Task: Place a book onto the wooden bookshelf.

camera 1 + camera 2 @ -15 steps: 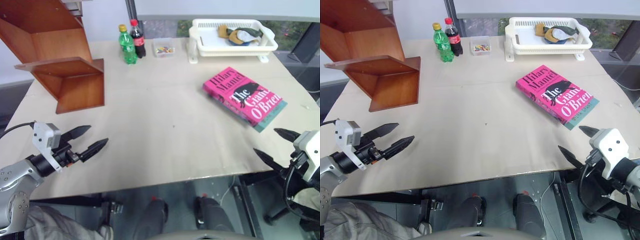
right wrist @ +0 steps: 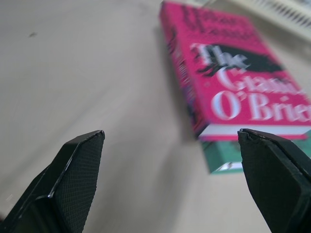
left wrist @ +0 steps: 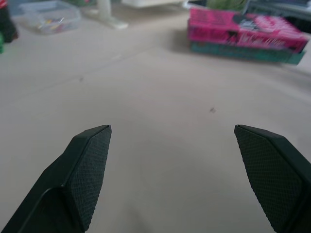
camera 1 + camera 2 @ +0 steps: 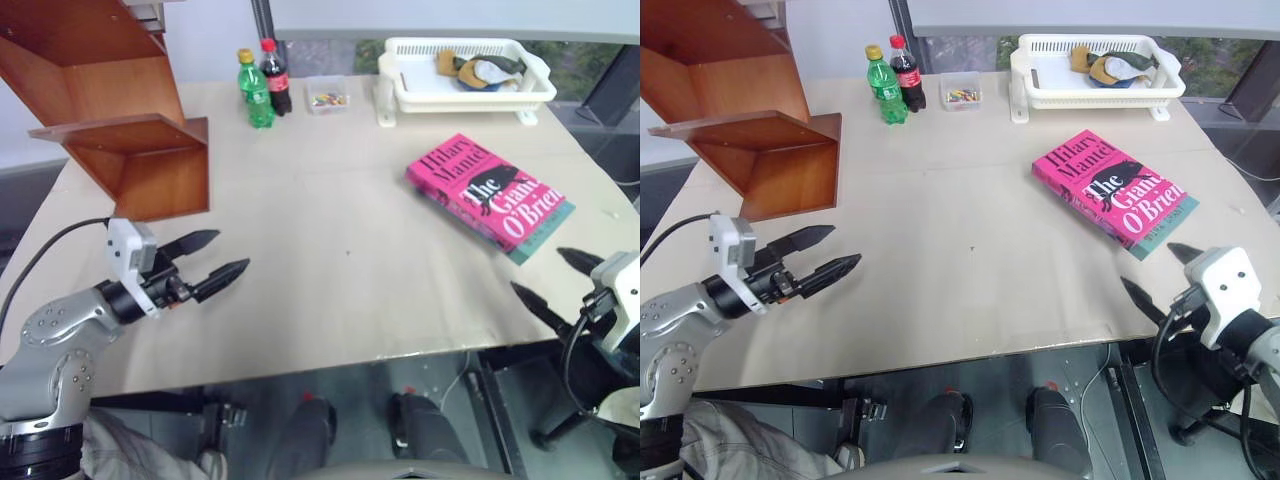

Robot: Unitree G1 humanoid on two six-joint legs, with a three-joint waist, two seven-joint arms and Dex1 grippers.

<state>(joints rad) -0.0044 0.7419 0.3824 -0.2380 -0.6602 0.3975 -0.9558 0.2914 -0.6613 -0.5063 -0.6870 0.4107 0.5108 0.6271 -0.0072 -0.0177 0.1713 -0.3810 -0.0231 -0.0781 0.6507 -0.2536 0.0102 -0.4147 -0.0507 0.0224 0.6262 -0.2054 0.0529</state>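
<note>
pink and glossy, the book [image 4: 487, 190] lies flat on the right half of the table [image 4: 330, 260], its cover up with the lettering readable, and we see it resting on top of a teal book [image 4: 545, 232] whose edge peeks out at the near corner. neither of our grippers touches it.

our left gripper [image 4: 215, 260] hovers over the near left part of the table with its two black fingers spread wide and nothing between them; it points across the bare tabletop toward the right. in the left wrist view the fingers [image 3: 82, 179] frame open table, with the two stacked books lying far beyond.

our right gripper [image 4: 553, 283] sits at the near right edge of the table, fingers likewise spread apart and empty, near the stacked books but apart from them. in the right wrist view the pink cover lies between and beyond the fingertips.

the wooden bookshelf [image 4: 120, 110] stands at the far left of the table, reddish-brown with slanted panels, well apart from the book.

along the far edge we see a green bottle [image 4: 254, 90] just beside a cola bottle [image 4: 273, 78], a small clear box [image 4: 327, 96] with coloured bits inside, and a white basket [image 4: 465, 92] holding some cloth items.
</note>
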